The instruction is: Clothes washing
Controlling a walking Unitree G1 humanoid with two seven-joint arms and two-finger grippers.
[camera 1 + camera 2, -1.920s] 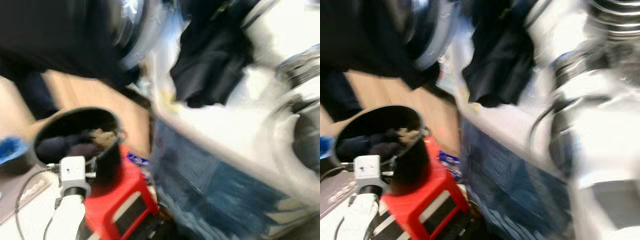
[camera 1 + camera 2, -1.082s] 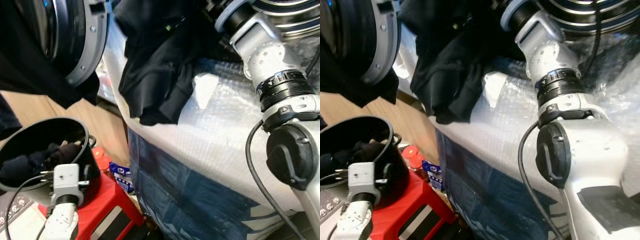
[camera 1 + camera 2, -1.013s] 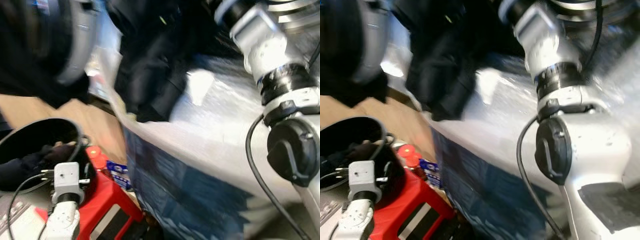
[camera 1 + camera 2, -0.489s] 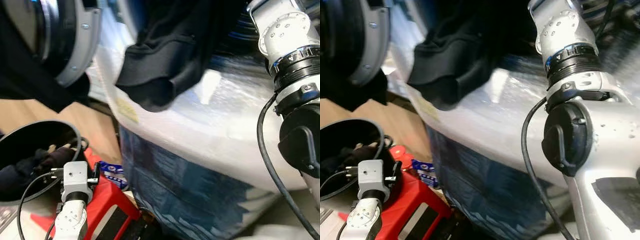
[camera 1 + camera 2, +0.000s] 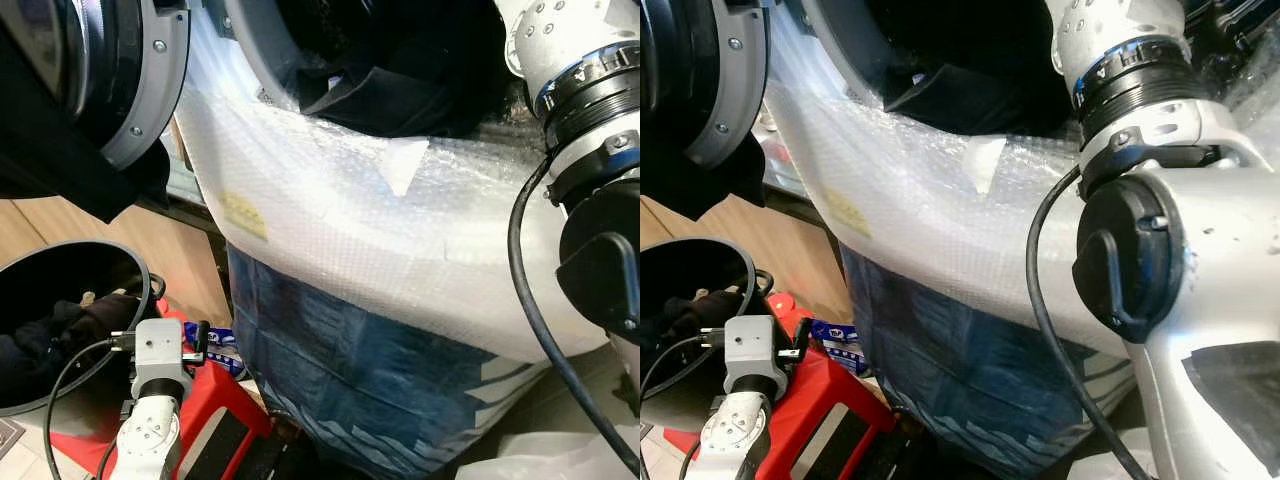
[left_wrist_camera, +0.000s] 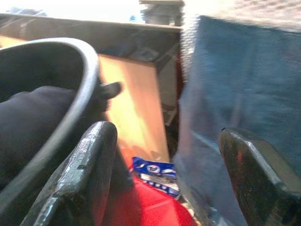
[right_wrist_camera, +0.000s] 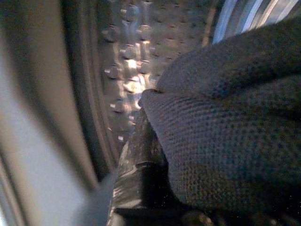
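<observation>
Black knit garment (image 7: pixel 235 122) draped over right hand (image 7: pixel 141 188) inside studded drum (image 7: pixel 141 61), grip unclear, left hand (image 6: pixel 164 179) spread wide.

Garment (image 5: pixel 400 80) in the washer's mouth (image 5: pixel 250 70); door (image 5: pixel 110 80) to its left; bucket (image 5: pixel 40 290) on stool (image 5: pixel 225 435) below.

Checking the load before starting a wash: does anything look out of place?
Yes. A dark garment droops out over the washer's door rim, which is wrapped in bubble wrap. It isn't fully inside the drum.
</observation>
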